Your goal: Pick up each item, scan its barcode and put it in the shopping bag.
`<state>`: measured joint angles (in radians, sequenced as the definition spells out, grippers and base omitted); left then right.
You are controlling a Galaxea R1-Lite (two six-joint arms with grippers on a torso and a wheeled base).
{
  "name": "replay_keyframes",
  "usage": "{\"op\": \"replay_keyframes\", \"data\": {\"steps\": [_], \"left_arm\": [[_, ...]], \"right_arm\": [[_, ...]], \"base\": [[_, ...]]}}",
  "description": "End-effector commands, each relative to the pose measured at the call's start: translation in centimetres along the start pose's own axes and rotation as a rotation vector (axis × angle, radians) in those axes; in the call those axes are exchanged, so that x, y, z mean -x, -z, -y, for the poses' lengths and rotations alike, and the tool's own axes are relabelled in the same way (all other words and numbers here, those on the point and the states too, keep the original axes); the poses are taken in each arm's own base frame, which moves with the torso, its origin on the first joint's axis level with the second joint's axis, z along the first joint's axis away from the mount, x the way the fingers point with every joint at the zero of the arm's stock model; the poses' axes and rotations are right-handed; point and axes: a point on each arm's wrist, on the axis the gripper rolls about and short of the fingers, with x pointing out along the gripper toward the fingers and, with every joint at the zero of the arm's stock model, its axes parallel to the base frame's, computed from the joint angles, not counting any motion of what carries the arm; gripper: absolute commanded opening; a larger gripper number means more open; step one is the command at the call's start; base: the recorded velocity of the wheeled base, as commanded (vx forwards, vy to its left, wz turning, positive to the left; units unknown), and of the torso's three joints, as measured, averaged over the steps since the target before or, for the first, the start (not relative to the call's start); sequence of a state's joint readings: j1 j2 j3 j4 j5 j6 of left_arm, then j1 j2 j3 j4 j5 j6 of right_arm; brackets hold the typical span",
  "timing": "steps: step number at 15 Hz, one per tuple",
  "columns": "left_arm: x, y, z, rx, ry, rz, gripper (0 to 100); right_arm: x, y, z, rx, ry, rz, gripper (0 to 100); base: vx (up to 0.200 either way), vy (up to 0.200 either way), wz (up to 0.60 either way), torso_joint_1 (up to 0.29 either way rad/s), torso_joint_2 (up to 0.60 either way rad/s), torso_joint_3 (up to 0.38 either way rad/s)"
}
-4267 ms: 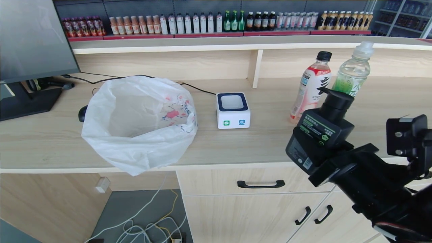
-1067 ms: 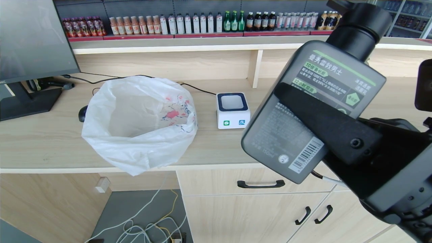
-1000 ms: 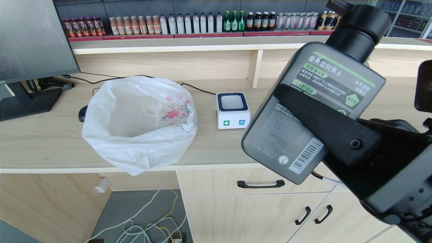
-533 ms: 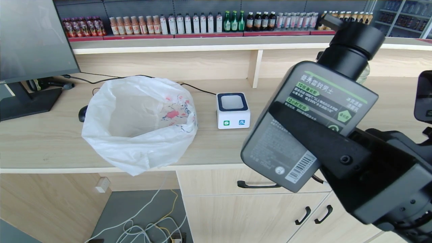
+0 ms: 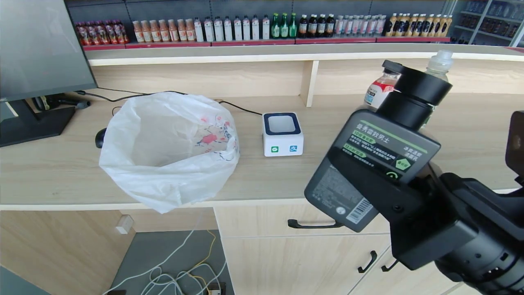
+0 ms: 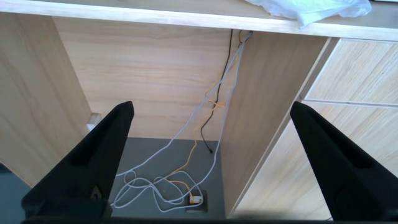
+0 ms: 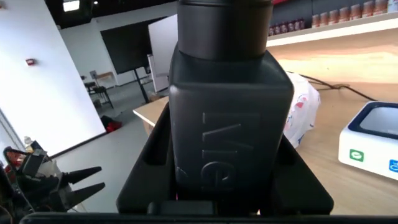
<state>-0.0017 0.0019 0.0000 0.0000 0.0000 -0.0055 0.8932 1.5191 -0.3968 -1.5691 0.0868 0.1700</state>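
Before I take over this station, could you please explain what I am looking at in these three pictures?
It is a two-armed robot working a shop checkout. The wide picture comes from a camera on its head, looking down at the wooden counter. On it stand an open white plastic bag, a small white scanner box and, farther right, a red-labelled drink bottle and a white-capped one. The other two pictures come from cameras on the wrists. The right claw is shut on a dark bottle with a black cap, held up with its barcode facing the head camera. The left claw hangs open below the counter, facing cabinet panels and loose cables.
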Motion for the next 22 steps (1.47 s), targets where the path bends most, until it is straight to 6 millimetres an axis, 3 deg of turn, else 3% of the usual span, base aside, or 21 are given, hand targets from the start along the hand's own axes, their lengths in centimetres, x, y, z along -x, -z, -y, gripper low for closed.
{"op": "replay_keyframes", "data": {"steps": [1, 5, 9, 13, 18, 22], "left_arm": [[0.0, 0.0, 0.0, 0.001, 0.0, 0.0, 100], [0.0, 0.0, 0.0, 0.001, 0.0, 0.0, 100], [0.0, 0.0, 0.0, -0.001, 0.0, 0.0, 100], [0.0, 0.0, 0.0, 0.001, 0.0, 0.0, 100], [0.0, 0.0, 0.0, 0.001, 0.0, 0.0, 100], [0.0, 0.0, 0.0, 0.002, 0.0, 0.0, 100]], "right_arm": [[0.1, 0.1, 1.0, 0.072, 0.044, -0.005, 0], [0.4, 0.3, 3.6, 0.322, 0.254, -0.031, 0], [0.4, -0.2, 4.4, 0.451, 0.492, -0.028, 0], [0.5, -1.0, 4.2, 0.453, 0.503, 0.003, 0], [0.7, -0.6, 4.4, 0.398, 0.504, -0.001, 0], [0.8, -0.4, 5.0, 0.347, 0.517, 0.001, 0]], "base": [[0.0, 0.0, 0.0, 0.0, 0.0, 0.0], [0.0, 0.0, 0.0, 0.0, 0.0, 0.0], [0.0, 0.0, 0.0, 0.0, 0.0, 0.0], [0.0, 0.0, 0.0, 0.0, 0.0, 0.0], [0.0, 0.0, 0.0, 0.0, 0.0, 0.0], [0.0, 0.2, 0.0, -0.004, 0.0, 0.006]]}}
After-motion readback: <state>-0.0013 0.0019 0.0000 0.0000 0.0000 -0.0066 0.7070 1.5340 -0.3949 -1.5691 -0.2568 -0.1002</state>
